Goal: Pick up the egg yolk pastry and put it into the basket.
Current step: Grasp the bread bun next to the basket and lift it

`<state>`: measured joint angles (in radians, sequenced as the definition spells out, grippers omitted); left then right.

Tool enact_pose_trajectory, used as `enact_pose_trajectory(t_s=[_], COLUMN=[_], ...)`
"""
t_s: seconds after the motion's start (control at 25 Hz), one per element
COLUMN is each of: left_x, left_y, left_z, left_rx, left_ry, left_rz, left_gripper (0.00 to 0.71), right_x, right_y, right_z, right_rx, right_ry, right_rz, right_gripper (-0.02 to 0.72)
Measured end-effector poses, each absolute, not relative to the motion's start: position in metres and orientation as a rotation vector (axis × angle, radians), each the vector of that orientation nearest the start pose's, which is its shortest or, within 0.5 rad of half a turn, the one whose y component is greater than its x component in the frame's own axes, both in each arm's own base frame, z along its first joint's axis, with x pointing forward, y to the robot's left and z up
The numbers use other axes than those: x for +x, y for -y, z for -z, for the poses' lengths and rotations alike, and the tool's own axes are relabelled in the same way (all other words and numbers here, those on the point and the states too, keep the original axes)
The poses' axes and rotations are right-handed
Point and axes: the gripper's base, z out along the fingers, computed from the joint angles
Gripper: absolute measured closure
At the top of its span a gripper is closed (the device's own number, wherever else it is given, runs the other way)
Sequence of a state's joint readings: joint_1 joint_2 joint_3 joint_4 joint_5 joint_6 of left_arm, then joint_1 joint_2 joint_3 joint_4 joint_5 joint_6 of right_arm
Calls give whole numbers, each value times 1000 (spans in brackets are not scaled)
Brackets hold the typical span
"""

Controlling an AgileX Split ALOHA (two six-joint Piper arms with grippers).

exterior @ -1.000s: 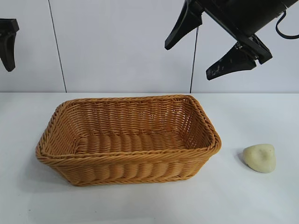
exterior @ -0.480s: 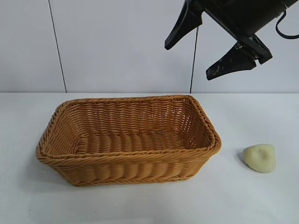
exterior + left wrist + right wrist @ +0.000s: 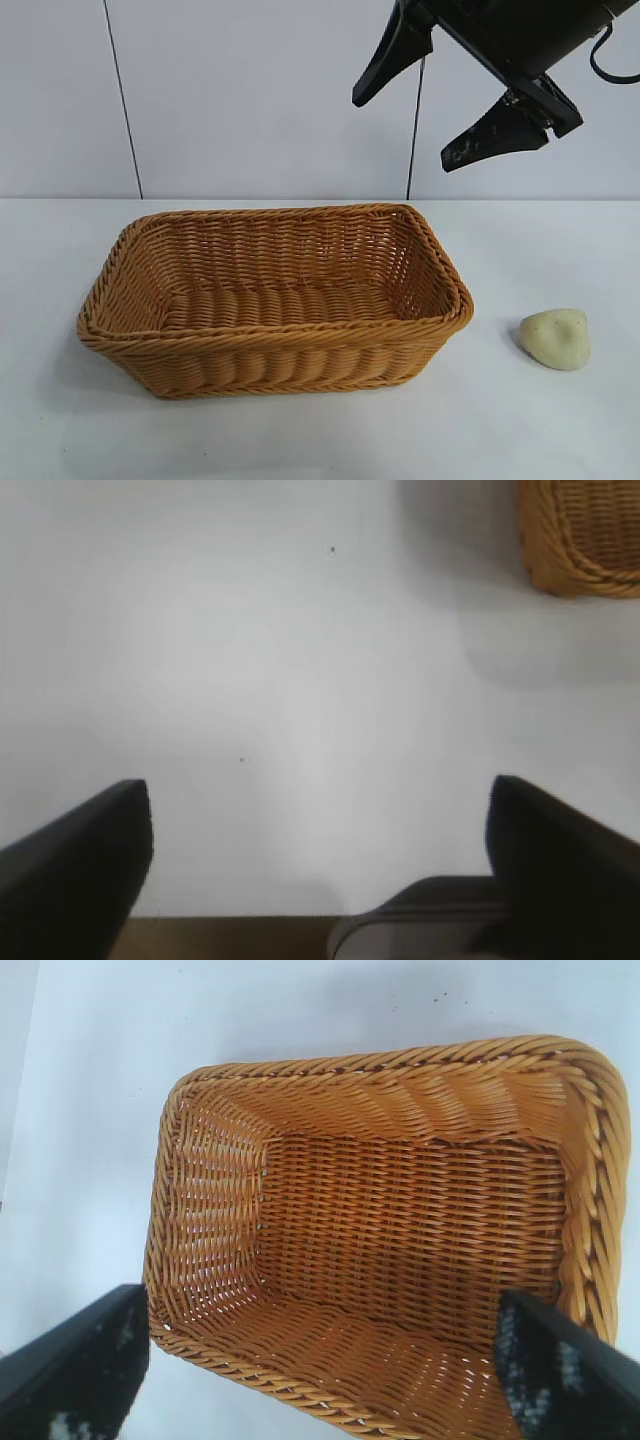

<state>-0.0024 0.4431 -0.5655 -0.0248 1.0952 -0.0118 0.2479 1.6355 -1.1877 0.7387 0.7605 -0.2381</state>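
The pale cream egg yolk pastry (image 3: 556,339) lies on the white table, a short way to the right of the basket (image 3: 275,340). The golden-brown wicker basket holds nothing; its inside takes up much of the right wrist view, with table beyond the rim (image 3: 598,1190). High above the basket's right end hangs my right gripper (image 3: 405,128), open, nothing between its black fingers (image 3: 392,55). In its own view the right gripper (image 3: 320,1360) looks down into the basket. My left gripper (image 3: 320,855) is open over bare table, with a basket corner (image 3: 575,540) far off. The exterior view does not show it.
A white table (image 3: 560,440) spreads around the basket, backed by a white wall with two thin dark vertical lines (image 3: 122,100). The table's near edge and a brown floor strip (image 3: 220,938) show under the left gripper.
The left gripper's finger, at the exterior view's left edge a second ago, has gone out of that view. The right gripper, basket and pastry have not moved.
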Motion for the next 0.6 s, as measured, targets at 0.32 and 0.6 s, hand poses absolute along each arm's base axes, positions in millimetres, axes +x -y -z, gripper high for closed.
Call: enact_pose_trajectory(t_s=[0.32,0.6], left_x=[18,-6], left_y=[2,2], left_z=[-276,-277], left_rx=[-12,-9], left_ry=[-2209,-2055], left_rz=[41,41], left_gripper=[62,62], right_x=[323,323], right_y=[-126,-125], right_z=[-268,-268], right_rx=[-71,-71], right_ry=[-2593,-2595], right_rz=[-842,-838], right_gripper=[37,37])
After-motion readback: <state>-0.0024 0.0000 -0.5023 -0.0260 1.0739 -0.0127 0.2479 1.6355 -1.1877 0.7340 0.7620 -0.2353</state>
